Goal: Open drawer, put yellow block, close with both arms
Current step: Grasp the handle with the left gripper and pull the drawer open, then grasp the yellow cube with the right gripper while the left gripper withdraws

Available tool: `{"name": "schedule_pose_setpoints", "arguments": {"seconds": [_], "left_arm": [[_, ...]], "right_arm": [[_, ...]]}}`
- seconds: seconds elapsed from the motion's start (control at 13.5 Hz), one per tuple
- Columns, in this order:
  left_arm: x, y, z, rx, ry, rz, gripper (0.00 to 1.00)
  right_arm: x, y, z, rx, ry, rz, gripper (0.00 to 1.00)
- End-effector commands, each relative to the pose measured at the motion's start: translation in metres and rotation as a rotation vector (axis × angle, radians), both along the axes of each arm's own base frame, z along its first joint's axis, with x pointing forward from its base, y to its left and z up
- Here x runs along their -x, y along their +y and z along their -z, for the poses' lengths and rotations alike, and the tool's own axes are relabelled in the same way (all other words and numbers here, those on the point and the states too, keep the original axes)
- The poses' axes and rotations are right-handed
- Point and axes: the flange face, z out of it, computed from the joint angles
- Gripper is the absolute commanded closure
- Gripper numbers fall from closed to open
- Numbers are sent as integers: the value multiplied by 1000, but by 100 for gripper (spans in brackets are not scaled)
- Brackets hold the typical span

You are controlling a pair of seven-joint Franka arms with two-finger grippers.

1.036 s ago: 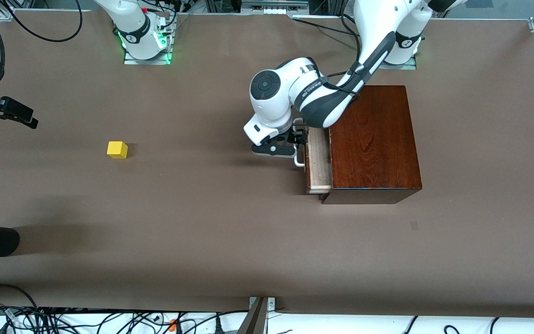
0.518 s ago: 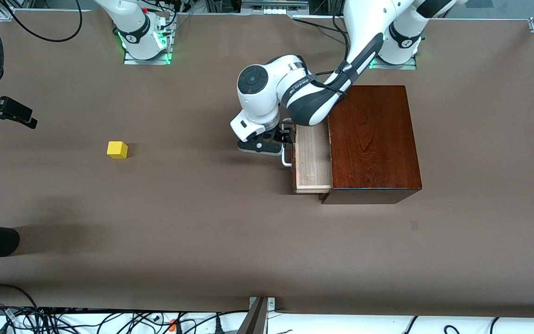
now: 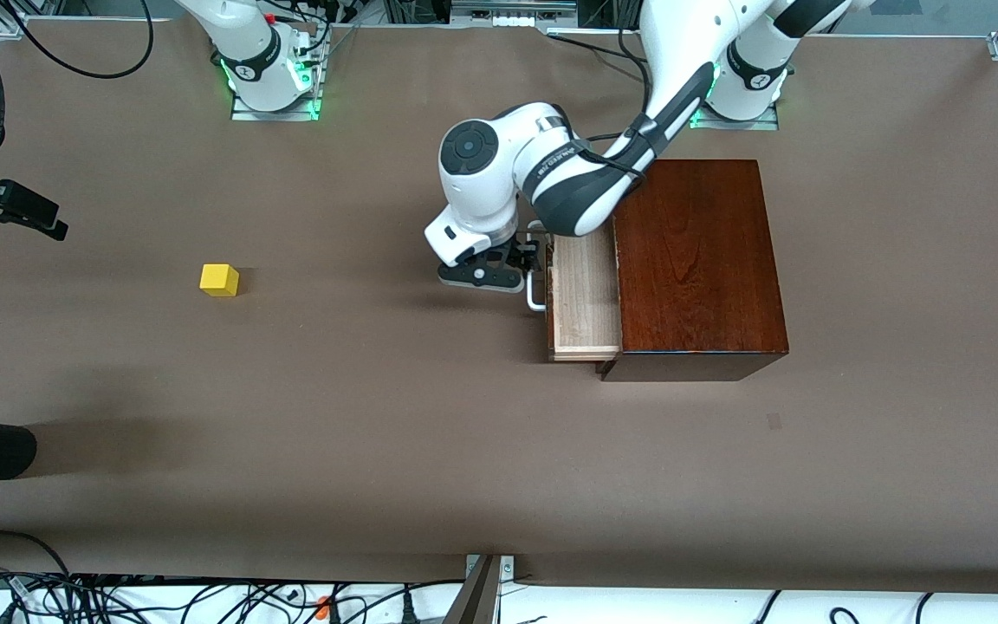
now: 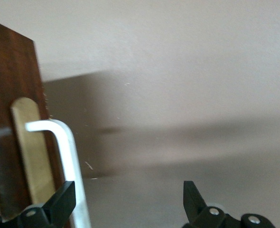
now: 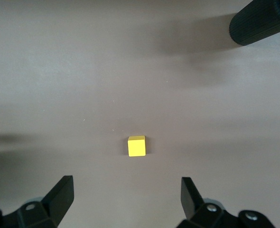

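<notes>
- Drawer is seen pulled partway out of the dark wooden box, toward the right arm's end of the table; pale floor exposed, nothing inside.
- Left gripper is placed at the white handle, jaws spread wide; one finger is seen just beside the handle bar, no squeeze on it. Handle is judged hooked, not pinched.
- Yellow block is left on the bare table, well apart from the drawer, toward the right arm's end.
- Right gripper is held above the block, fingers released wide, block centred between them – judged lined up for a descent and grasp.
- Block not yet grasped; drawer gap judged wide enough for it.
</notes>
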Motion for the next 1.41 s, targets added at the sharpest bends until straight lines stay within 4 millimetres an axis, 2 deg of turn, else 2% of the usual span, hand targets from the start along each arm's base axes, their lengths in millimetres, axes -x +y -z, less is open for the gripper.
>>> {"name": "schedule_pose_setpoints", "arguments": {"seconds": [0.0, 0.15, 0.3, 0.44, 0.52, 0.67, 0.89, 1.04, 1.18, 1.33], "left_arm": [[-15, 20, -59, 61, 61, -22, 0], [-14, 35, -102, 93, 80, -46, 0], [-10, 43, -139, 161, 114, -83, 0], [-23, 78, -166, 163, 126, -117, 0], [-31, 101, -177, 142, 137, -121, 0], [-42, 147, -206, 118, 133, -148, 0], [-59, 223, -241, 92, 130, -207, 0], [-67, 286, -263, 93, 146, -124, 0], [-71, 349, -278, 87, 142, -134, 0], [-67, 408, -288, 99, 134, -106, 0]], "right_arm": [[1, 1, -3, -2, 0, 1, 0], [1, 6, 3, -2, 17, -12, 0], [8, 10, 19, -5, 76, -29, 0], [11, 28, 53, -4, 109, -31, 0], [19, 29, 69, -4, 77, -14, 0], [38, 36, 126, -4, 60, -15, 0], [65, 34, 236, -1, -28, -12, 0], [76, 30, 298, 4, -64, -21, 0], [78, 24, 344, 9, -40, -9, 0], [93, 19, 381, 16, -67, -9, 0]]}}
